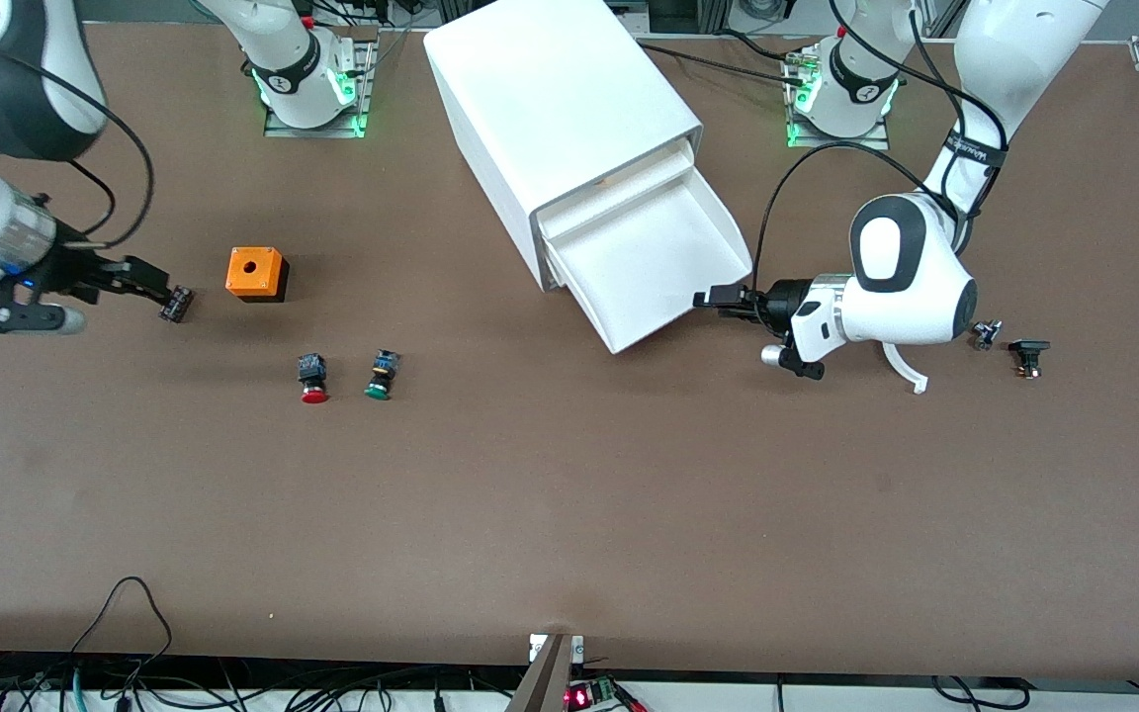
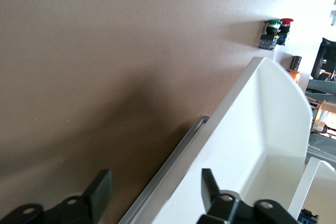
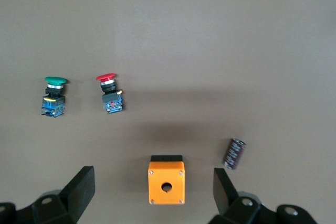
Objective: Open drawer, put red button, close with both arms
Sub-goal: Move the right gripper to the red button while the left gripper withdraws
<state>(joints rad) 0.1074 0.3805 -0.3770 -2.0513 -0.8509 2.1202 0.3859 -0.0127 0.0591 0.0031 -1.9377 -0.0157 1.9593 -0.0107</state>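
The white cabinet (image 1: 550, 109) stands at the table's middle, and its drawer (image 1: 673, 203) is pulled out and empty. My left gripper (image 1: 718, 297) is open at the drawer's front corner toward the left arm's end. In the left wrist view its fingers (image 2: 102, 192) stand either side of the drawer's rim (image 2: 178, 179). The red button (image 1: 313, 378) lies on the table beside the green one (image 1: 382, 375); it also shows in the right wrist view (image 3: 109, 95). My right gripper (image 1: 149, 282) is open and empty, beside the orange cube (image 1: 256, 273).
A small dark cylinder (image 1: 177, 303) lies close to my right gripper's fingertips. In the right wrist view the orange cube (image 3: 166, 182) shows between the fingers. Two small black parts (image 1: 1012, 344) lie toward the left arm's end.
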